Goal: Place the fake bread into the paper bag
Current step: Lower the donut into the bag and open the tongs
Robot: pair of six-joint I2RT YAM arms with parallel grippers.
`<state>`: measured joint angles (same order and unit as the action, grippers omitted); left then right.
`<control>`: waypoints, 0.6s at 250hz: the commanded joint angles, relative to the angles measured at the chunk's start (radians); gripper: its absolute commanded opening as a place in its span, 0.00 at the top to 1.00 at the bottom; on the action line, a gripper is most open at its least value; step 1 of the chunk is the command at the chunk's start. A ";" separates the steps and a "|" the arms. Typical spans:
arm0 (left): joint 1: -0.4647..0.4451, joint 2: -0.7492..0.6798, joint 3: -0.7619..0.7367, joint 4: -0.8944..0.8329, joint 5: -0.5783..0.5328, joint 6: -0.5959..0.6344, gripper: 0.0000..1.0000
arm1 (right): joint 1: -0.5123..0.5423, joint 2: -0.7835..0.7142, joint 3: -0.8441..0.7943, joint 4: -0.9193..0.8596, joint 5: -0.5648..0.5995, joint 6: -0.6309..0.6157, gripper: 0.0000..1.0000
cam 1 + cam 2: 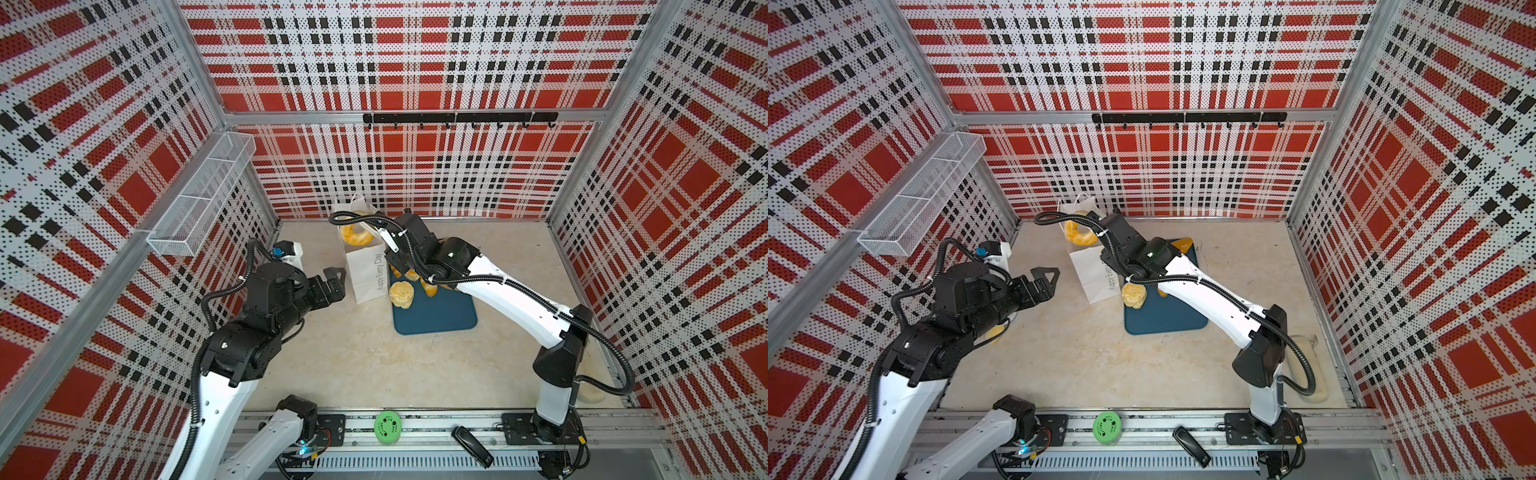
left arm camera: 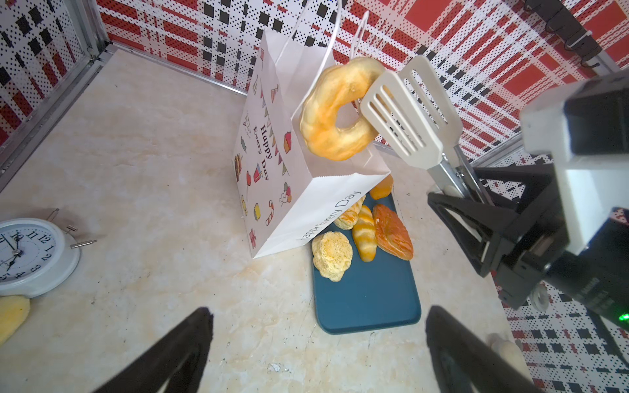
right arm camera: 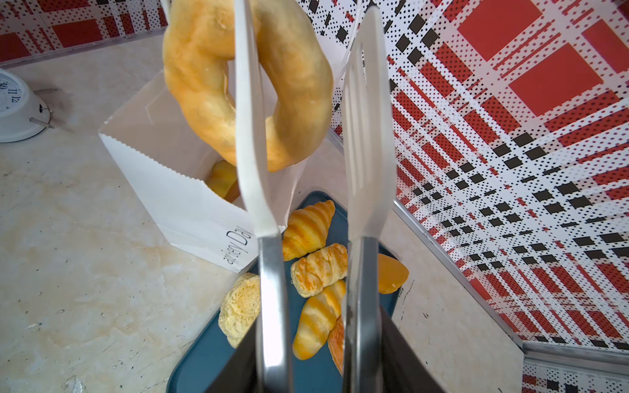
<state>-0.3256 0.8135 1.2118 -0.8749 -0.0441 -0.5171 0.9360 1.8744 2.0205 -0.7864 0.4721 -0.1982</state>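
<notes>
Your left claw [image 1: 337, 284] hangs wide open and empty beside the paper bag [image 1: 365, 270], near the back edge of the tabletop [image 1: 353, 353]. The ring doughnut [image 1: 356, 236] hangs at the bag's mouth, not yet inside, against the tongs [image 2: 405, 119] your right claw [image 2: 471, 190] clamps. Some six pastries [image 3: 320, 268] wait on the tray [image 1: 436, 316]. Only the right wrist view shows a pastry [image 3: 223, 177] already inside.

Both top views look steeply down from high at 6 o'clock, far off, over the whole tabletop [image 1: 353, 365]. The left wrist view, low near 9 o'clock, faces the paper bag [image 2: 272, 177] at middle distance. The right wrist view sights along the tongs [image 3: 367, 153], close on the ring doughnut [image 3: 190, 85]. All four share the bag and the teal tray [image 2: 367, 299].
</notes>
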 commanded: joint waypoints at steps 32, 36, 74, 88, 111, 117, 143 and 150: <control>0.011 -0.017 -0.018 -0.011 -0.004 -0.009 0.01 | 0.004 -0.015 0.045 0.029 -0.011 -0.004 0.50; 0.010 -0.017 -0.018 -0.011 -0.004 -0.009 0.01 | 0.004 -0.016 0.046 0.026 -0.013 -0.004 0.50; 0.007 -0.022 -0.021 -0.013 -0.006 -0.014 0.01 | 0.003 -0.026 0.046 -0.003 -0.023 0.002 0.46; 0.005 -0.023 -0.021 -0.014 -0.008 -0.013 0.01 | 0.004 -0.030 0.046 -0.007 -0.023 0.004 0.45; -0.001 -0.025 -0.021 -0.017 -0.012 -0.015 0.01 | 0.004 -0.042 0.045 -0.011 -0.021 0.004 0.44; -0.003 -0.026 -0.020 -0.017 -0.015 -0.016 0.01 | 0.004 -0.046 0.044 -0.014 -0.021 0.004 0.44; -0.012 -0.028 -0.023 -0.022 -0.026 -0.017 0.01 | 0.004 -0.060 0.040 -0.016 -0.019 0.003 0.43; -0.014 -0.029 -0.023 -0.022 -0.027 -0.017 0.01 | 0.004 -0.062 0.038 -0.019 -0.020 0.001 0.43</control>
<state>-0.3294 0.7967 1.1973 -0.8852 -0.0479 -0.5278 0.9360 1.8721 2.0205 -0.8368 0.4526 -0.1947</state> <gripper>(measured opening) 0.994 0.565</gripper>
